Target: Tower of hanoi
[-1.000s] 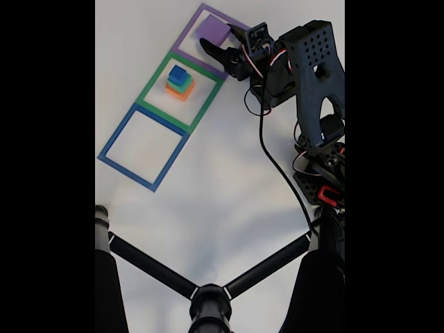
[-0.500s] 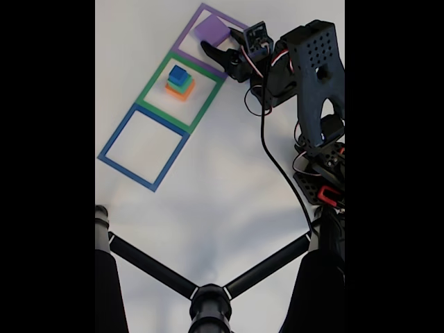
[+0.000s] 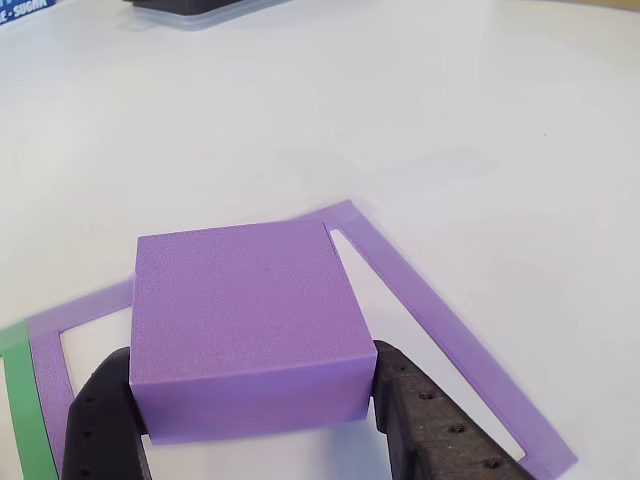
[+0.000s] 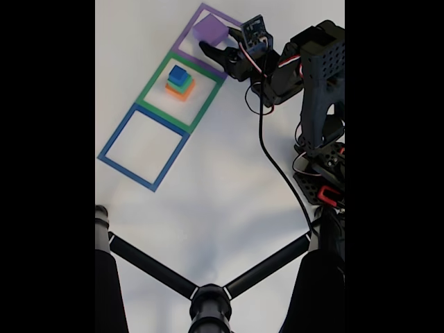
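The purple block sits between my two black fingers, which press on its left and right sides over the purple tape square. In the fixed view my gripper is shut on the purple block at the top of the sheet. The blue block tops the green block and the orange block, stacked inside the green tape square, left of and below my gripper.
A blue tape square lies below the green one with nothing inside. Black tripod legs cross the bottom of the fixed view. My arm and its cable fill the right side. A dark container stands at the far table edge.
My fingers have closed in on the purple block's sides. The wrist and upper arm have shifted slightly right and upward in the fixed view. The three-block stack has not moved.
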Controlling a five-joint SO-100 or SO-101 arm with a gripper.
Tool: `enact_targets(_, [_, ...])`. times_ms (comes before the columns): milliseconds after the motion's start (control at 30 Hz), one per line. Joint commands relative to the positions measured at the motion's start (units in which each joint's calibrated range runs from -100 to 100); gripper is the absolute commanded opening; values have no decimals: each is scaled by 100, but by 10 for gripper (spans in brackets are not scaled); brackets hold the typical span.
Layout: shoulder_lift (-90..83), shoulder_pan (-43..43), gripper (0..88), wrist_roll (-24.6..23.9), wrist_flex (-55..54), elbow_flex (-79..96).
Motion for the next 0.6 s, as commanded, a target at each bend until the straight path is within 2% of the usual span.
enact_targets(0, [-748, 39, 193, 0, 373, -61])
enact_targets(200, [-2110, 108, 192, 0, 2113, -188])
enact_targets(467, [-4057, 1, 188, 0, 5561, -1360])
enact_targets(567, [-4626, -113, 187, -202, 6994, -2051])
